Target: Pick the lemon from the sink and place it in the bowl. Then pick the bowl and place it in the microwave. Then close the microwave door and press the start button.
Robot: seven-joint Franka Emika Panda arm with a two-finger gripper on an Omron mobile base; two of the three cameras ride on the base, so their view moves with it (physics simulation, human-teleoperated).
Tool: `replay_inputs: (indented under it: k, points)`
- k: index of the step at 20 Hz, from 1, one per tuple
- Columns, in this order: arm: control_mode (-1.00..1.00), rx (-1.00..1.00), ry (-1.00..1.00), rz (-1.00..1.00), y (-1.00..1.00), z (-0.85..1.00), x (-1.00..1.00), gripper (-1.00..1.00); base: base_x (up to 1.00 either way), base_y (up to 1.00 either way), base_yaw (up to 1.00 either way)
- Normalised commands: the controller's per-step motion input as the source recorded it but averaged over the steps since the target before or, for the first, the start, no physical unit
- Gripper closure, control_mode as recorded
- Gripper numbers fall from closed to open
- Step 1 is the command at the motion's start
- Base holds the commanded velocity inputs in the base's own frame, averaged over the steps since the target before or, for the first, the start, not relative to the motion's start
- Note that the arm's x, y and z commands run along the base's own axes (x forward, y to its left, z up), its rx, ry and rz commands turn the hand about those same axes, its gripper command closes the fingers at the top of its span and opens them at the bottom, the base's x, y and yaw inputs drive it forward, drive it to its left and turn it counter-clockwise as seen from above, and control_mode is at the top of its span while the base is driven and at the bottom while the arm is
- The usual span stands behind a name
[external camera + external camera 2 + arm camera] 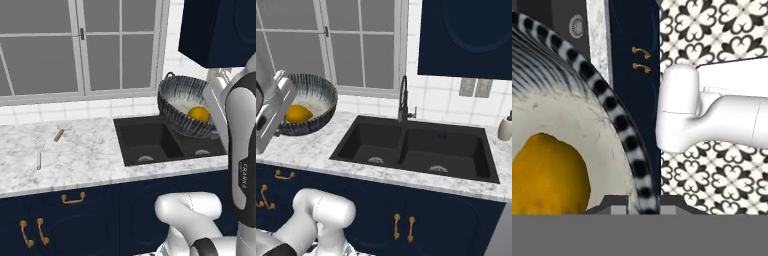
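On the left of the marble counter a whisk and a small wooden-handled tool are seen lying near each other, well apart from the black sink. In the left base view the bowl is held tilted above the right part of the sink, with the lemon resting inside it against the lower wall. In the right base view the same bowl is shown raised at the left of the sink, the lemon in it, and the black faucet stands behind the divider between the two basins. A soap dispenser is placed at the far right. In the hand view the gripper is closed on the striped rim of the bowl, with the lemon just beside the fingers.
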Motion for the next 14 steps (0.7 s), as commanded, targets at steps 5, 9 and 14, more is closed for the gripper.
replay_inputs:
  k: [5,9,14]
  points:
    - [1.0,0.0,0.0,0.0,0.0,0.0,0.0,1.0,-0.76,0.13,-0.05]
    - [1.0,0.0,0.0,0.0,0.0,0.0,0.0,1.0,-0.2,0.15,-0.73]
    - [1.0,0.0,0.0,0.0,0.0,0.0,0.0,1.0,0.0,0.05,-0.99]
